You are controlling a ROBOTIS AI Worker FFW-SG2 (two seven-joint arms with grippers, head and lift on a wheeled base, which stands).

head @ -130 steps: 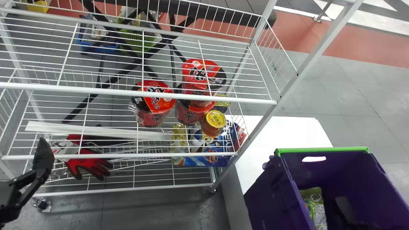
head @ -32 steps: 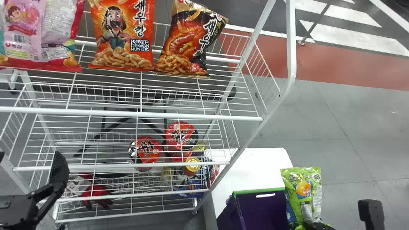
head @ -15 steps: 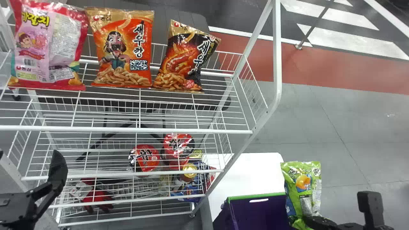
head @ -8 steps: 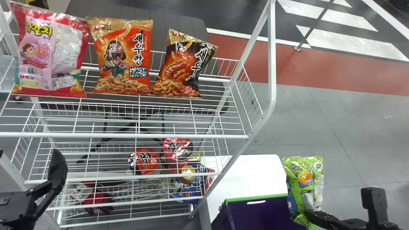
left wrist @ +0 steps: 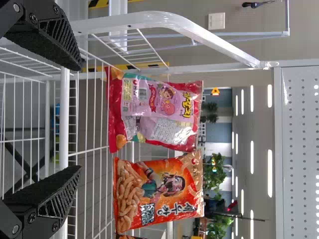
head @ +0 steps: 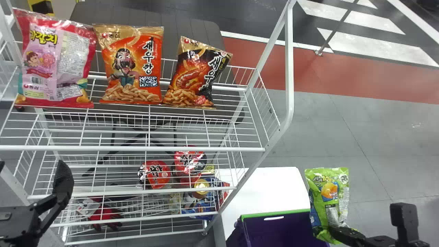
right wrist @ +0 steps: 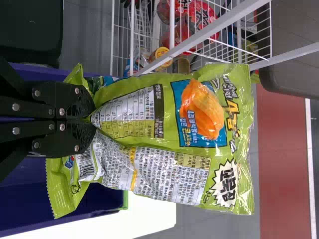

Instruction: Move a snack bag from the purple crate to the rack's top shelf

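The green snack bag hangs upright above the right side of the purple crate, pinched near its bottom by my right gripper. In the right wrist view, the right gripper has its fingers together on the bag. The rack's top shelf bears a pink bag, an orange bag and a black-and-orange bag side by side. My left gripper is parked before the rack's left part; in the left wrist view the left gripper has its fingers wide apart, nothing between them.
The rack's white right post rises between the top shelf and the green bag. Red noodle cups and red gloves lie lower in the rack. A white table stands under the crate.
The green bag, inside the crate at first, has come up out of it in my right gripper. The head view has shifted upward, bringing the top shelf into sight. Lately the bag has moved slightly right.
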